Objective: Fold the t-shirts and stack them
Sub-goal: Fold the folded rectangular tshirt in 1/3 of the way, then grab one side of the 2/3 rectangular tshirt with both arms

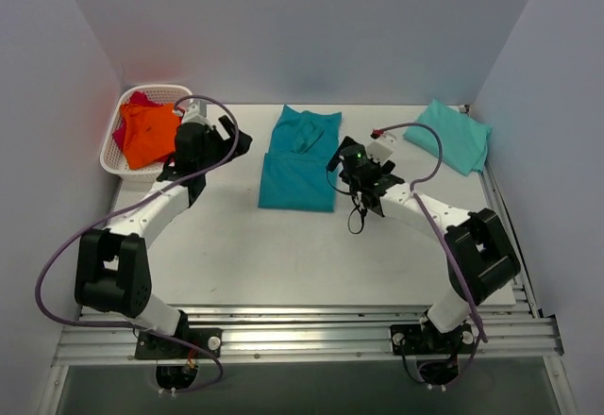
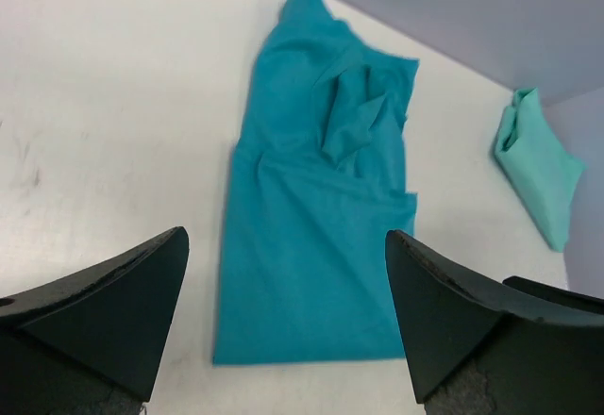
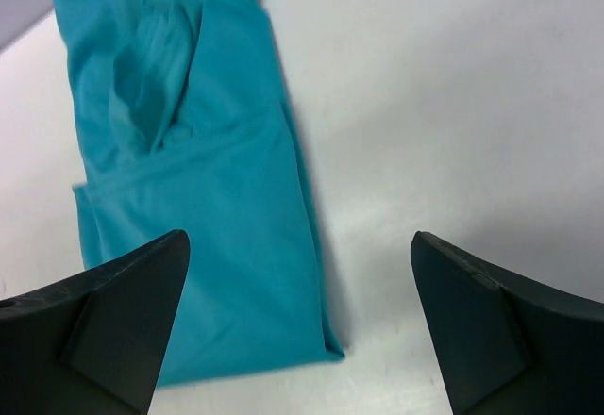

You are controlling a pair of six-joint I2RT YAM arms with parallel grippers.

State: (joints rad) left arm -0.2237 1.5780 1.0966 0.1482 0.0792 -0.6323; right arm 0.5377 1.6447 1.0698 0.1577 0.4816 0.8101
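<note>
The left gripper (image 1: 236,140) and right gripper (image 1: 335,162) hover open and empty either side of the part-folded teal t-shirt (image 1: 300,165), seemingly placed to take opposite edges for the next fold.

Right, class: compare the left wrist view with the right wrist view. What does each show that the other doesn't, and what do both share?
Only the left wrist view: the folded mint-green shirt at the far right, and the left gripper, open. Only the right wrist view: the right gripper, open. Both: the teal shirt lying on the white table.
</note>
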